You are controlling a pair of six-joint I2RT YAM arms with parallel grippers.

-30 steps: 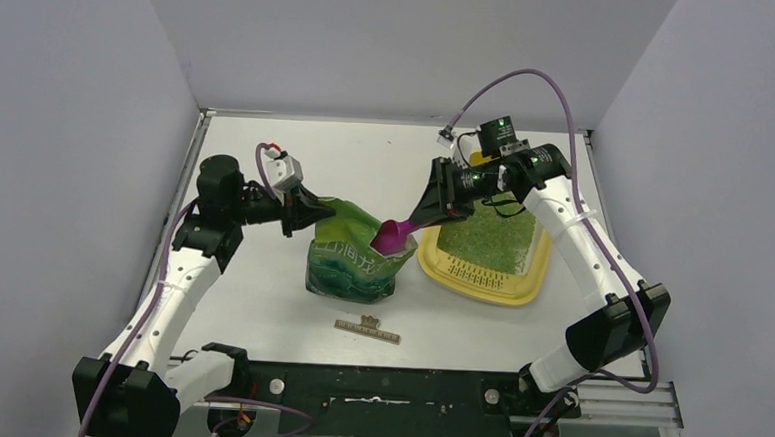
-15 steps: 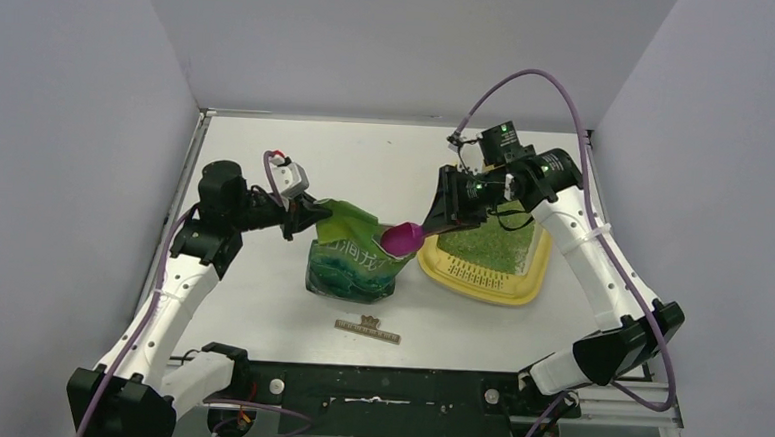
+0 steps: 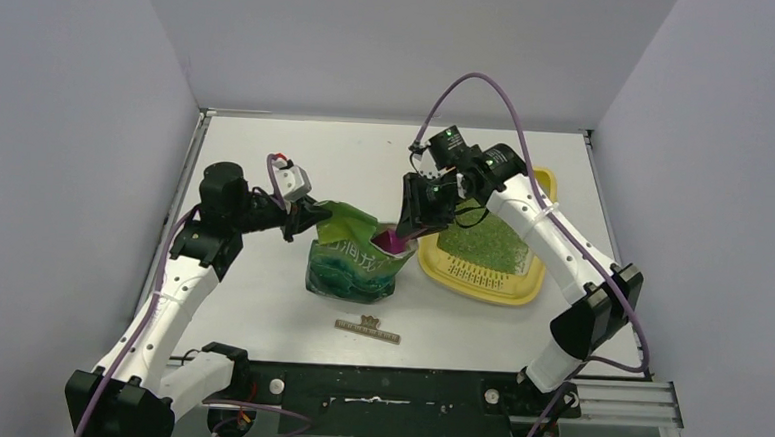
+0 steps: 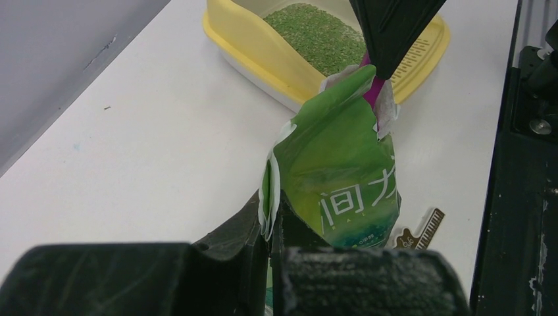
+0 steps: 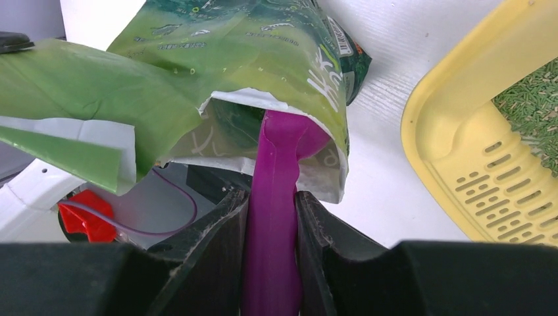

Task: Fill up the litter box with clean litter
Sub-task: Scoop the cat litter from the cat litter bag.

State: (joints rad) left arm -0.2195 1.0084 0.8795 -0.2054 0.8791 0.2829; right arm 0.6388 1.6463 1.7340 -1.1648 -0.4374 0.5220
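The pale yellow litter box (image 3: 472,279) sits right of centre with light-green clean litter (image 3: 486,240) in it; it also shows in the left wrist view (image 4: 243,39) and the right wrist view (image 5: 454,131). The green litter bag (image 3: 353,262) stands open to its left. My left gripper (image 4: 271,220) is shut on the bag's torn top edge and holds it open. My right gripper (image 5: 272,197) is shut on the handle of the magenta scoop (image 5: 279,171), whose bowl dips into the bag's mouth (image 3: 392,241).
A small brown comb-like tag (image 3: 367,328) lies on the white table in front of the bag. Grey walls close in the left, back and right. The black rail (image 3: 404,400) runs along the near edge.
My right arm has lowered a little, and the scoop has gone from the bag's rim down into its mouth. The left gripper keeps hold of the bag.
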